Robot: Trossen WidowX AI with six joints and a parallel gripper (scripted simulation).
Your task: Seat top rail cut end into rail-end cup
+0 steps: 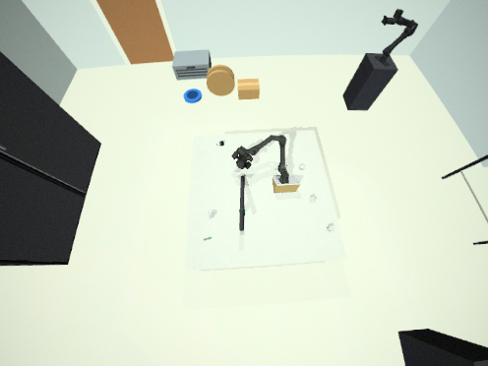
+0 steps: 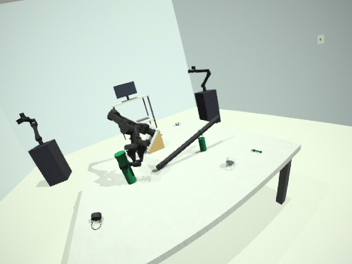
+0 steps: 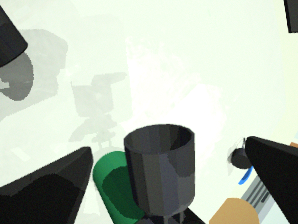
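Two fingers of the gripper (image 1: 242, 159) (image 2: 136, 160) (image 3: 169, 143) stand wide open at the big green post (image 2: 130, 177) (image 3: 111, 172), gripping nothing. Beside that post's upper part hangs the black rail-end cup (image 2: 135, 164) (image 3: 160, 172) (its mouth empty). The dark top rail (image 1: 241, 197) (image 2: 188, 143) (image 3: 10, 37) slants up away from the post — its low cut end near the cup, but apart from it.
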